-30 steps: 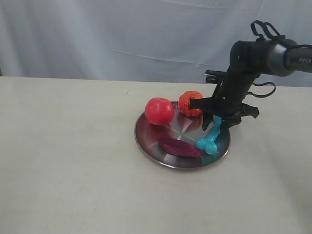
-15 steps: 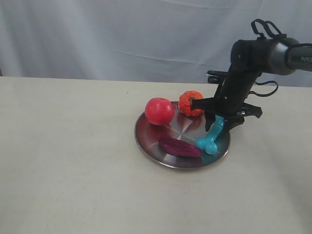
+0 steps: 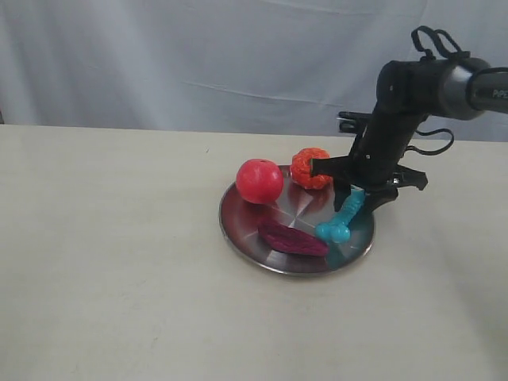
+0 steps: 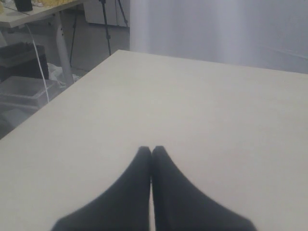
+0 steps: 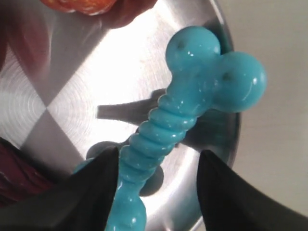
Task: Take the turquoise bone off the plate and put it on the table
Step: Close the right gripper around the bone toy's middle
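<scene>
Turquoise bone (image 3: 343, 218) beneath your open right end effector (image 3: 357, 200), seen in the exterior view at the near right part of the plate (image 3: 242, 230). The end effector is open above the ribbed shaft, and the turquoise bone is tilted, its near knobbed end pointing down toward the purple oblong piece (image 3: 292, 238). In the right wrist view the ribbed shaft of the bone (image 5: 173, 120) runs between the two dark fingers (image 5: 96, 187) of that end effector (image 5: 156, 190), and its shadow lies on the plate (image 5: 96, 86) apart from the shaft; you cannot tell for certain whether the bone is in contact with the metal. Pale surface (image 5: 279, 144) shows just past the plate rim. On the plate's far side sit a red ball (image 3: 259, 181) and, just beside the end effector, an orange knobbly ball (image 3: 309, 168). The plate rests on the beige surface (image 3: 119, 278). Your left end effector (image 4: 151, 159) appears only in the left wrist view, its fingers pressed together above bare surface (image 4: 192, 106).
</scene>
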Tool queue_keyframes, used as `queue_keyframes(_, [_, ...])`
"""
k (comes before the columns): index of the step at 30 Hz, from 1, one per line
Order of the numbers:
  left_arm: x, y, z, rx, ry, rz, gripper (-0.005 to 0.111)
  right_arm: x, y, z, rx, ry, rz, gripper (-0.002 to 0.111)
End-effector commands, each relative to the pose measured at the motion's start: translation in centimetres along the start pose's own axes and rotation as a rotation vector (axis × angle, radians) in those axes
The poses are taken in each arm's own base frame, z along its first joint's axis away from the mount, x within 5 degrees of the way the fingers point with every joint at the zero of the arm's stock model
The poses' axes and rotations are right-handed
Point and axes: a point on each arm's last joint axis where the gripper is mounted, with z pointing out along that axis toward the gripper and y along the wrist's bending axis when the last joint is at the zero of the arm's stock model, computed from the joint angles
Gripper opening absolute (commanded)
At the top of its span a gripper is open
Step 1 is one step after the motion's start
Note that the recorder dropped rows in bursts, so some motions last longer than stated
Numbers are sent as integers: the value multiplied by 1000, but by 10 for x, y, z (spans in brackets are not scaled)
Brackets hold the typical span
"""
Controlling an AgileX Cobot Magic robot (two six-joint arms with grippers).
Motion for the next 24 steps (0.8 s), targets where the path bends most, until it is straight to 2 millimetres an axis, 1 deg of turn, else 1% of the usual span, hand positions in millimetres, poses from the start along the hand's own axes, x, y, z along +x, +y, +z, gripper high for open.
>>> queue_keyframes(1, [0,0,0,-2,-4,-6,0,-1,-4,11,15,11,7,49])
queue_keyframes(6, [0,0,0,-2,-4,-6,0,-3,-4,17,6,-12,10,49])
queue_keyframes(24, [0,0,0,-2,-4,-6,0,-9,1,18,-37,-76,35,49])
